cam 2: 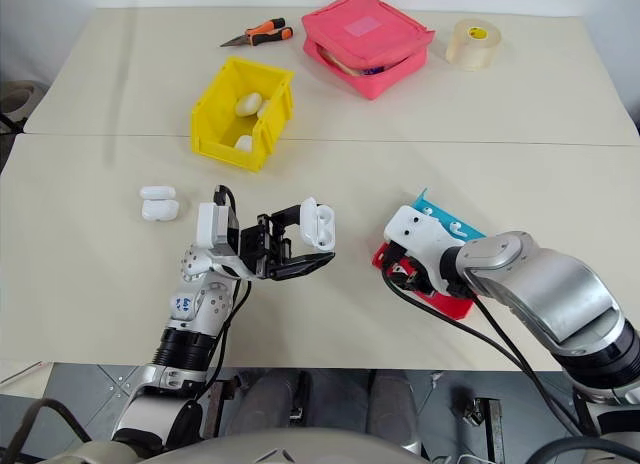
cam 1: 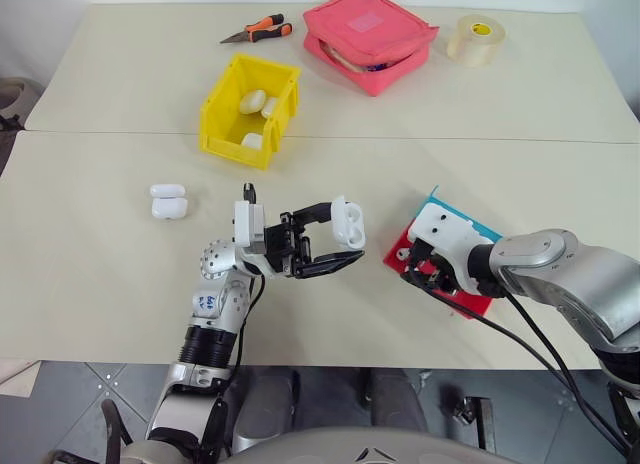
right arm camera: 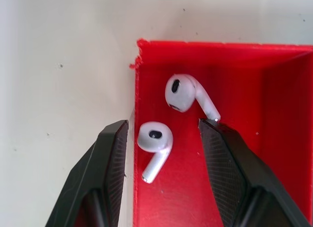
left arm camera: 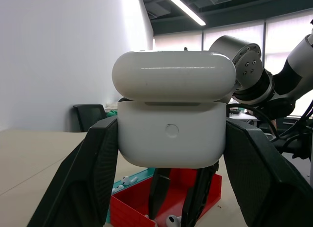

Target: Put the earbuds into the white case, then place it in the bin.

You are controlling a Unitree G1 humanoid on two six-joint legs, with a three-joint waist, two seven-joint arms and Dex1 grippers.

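Earbuds (right arm camera: 155, 147) in red tray (right arm camera: 274, 114), cream table (cam 1: 100, 264), office bkgd.

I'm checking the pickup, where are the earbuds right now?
Two earbuds lie in the red tray at the table's right front, under the open right end effector.

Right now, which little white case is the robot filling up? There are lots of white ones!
Start at the yellow bin on the table; several white cases lie inside it, and one more sits on the table nearby. Closer to the robot, the left gripper holds the white case up above the table. It alone has its lid flipped open.
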